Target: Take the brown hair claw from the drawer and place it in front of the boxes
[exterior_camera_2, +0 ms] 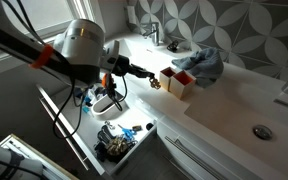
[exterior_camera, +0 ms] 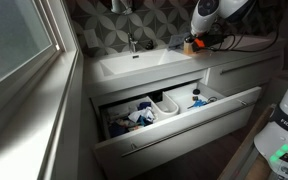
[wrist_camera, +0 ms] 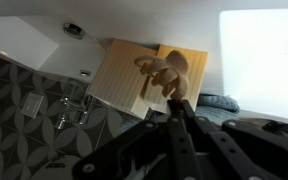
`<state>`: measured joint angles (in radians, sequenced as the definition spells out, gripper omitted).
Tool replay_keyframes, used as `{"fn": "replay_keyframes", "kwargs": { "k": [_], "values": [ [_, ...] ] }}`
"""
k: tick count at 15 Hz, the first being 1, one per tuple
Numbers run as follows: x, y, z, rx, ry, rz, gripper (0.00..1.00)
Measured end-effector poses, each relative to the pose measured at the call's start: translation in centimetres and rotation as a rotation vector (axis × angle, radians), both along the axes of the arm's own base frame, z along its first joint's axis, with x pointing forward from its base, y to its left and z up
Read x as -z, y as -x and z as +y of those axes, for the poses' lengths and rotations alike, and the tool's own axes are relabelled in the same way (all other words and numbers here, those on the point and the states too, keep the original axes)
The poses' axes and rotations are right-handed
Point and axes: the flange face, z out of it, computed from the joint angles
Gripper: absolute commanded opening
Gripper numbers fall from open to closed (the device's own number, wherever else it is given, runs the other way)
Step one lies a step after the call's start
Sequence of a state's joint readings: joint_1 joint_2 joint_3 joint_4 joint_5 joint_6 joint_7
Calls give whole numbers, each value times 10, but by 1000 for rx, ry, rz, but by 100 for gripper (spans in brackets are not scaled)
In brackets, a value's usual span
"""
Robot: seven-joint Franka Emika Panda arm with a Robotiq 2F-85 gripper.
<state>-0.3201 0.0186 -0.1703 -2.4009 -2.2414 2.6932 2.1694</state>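
The brown hair claw (wrist_camera: 164, 72) is hanging pinched, as far as I can tell, in my gripper (wrist_camera: 177, 104) just in front of the boxes (wrist_camera: 119, 75), so I am aiming to lower it gently before releasing.

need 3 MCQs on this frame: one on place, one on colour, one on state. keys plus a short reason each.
1. Where is the claw?
A) on the floor
B) in the tool, by the boxes
C) in the sink

2. What colour is the cloth by the boxes?
A) blue
B) red
C) yellow

3. The drawer is:
A) shut
B) taken out
C) open

Key:
1 B: the wrist view shows the tool pinching the claw in front of the boxes.
2 A: it looks blue in an exterior view.
3 C: it stands pulled out under the counter.
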Motion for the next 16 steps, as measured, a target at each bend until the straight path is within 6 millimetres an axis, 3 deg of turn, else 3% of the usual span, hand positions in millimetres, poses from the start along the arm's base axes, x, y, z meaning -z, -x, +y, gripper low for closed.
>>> {"fn": "replay_keyframes", "kwargs": {
  "k": [7, 8, 9, 16],
  "values": [
    [22, -24, -24, 24, 7, 22, 1],
    [25, -26, -27, 26, 9, 26, 6],
    [27, -28, -30, 28, 11, 29, 24],
    [35, -31, -38, 50, 2, 76, 71]
  ]
}}
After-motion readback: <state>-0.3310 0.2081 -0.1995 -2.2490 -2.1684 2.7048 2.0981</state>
